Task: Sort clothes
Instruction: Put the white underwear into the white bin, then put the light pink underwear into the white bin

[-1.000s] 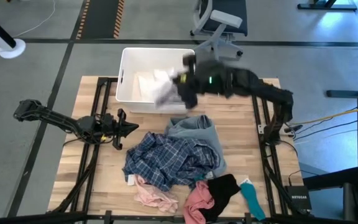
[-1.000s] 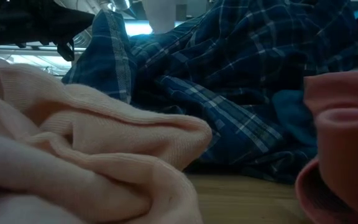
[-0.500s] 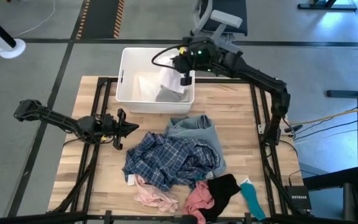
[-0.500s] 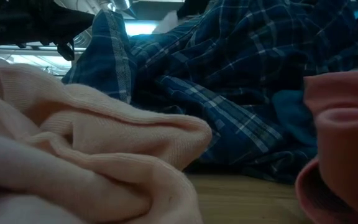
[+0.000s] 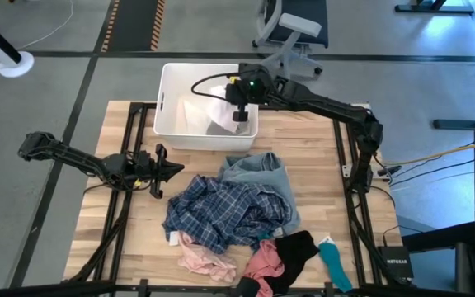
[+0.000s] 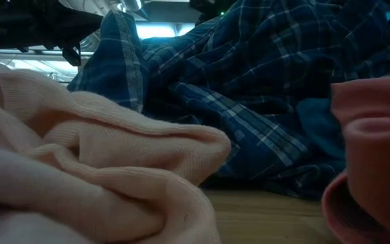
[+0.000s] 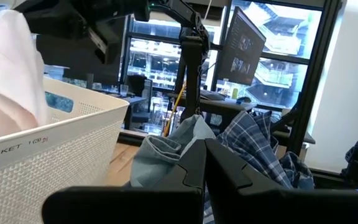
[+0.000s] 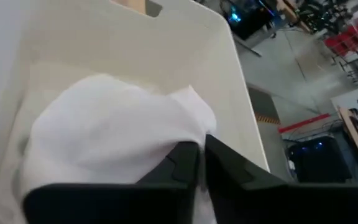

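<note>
My right gripper (image 5: 239,112) reaches over the white bin (image 5: 165,99) and is starting to open on a white garment (image 5: 218,115) that hangs into it. My left gripper (image 5: 160,169) is shut and empty, above the table's left part, pointing at the pile. The pile lies on the table: the navy-white plaid shirt (image 5: 225,210), the light blue denim piece (image 5: 258,173) on its far side, pale pink (image 5: 204,260), darker pink (image 5: 262,268), black (image 5: 297,247) and teal (image 5: 334,262) items along the near edge. My right gripper still has a bunched part of the white garment (image 8: 166,134) between its two fingers, coming from above and slanting down into the bin. The fingers (image 8: 182,165) hide the exact spot. The rest of the garment (image 8: 92,130) hangs down into the bin.
The bin stands at the table's far edge, left of centre, with more pale cloth (image 5: 190,114) in it. In the low view the pale pink cloth (image 6: 80,169) and plaid shirt (image 6: 263,81) block most of the sight. Bare wood lies on the table's right (image 5: 316,177).
My right gripper has carried the white garment from the bin's near right corner toward the far edge and over the bin. The garment, which hung over the bin's near wall, now hangs from the gripper into the bin.
</note>
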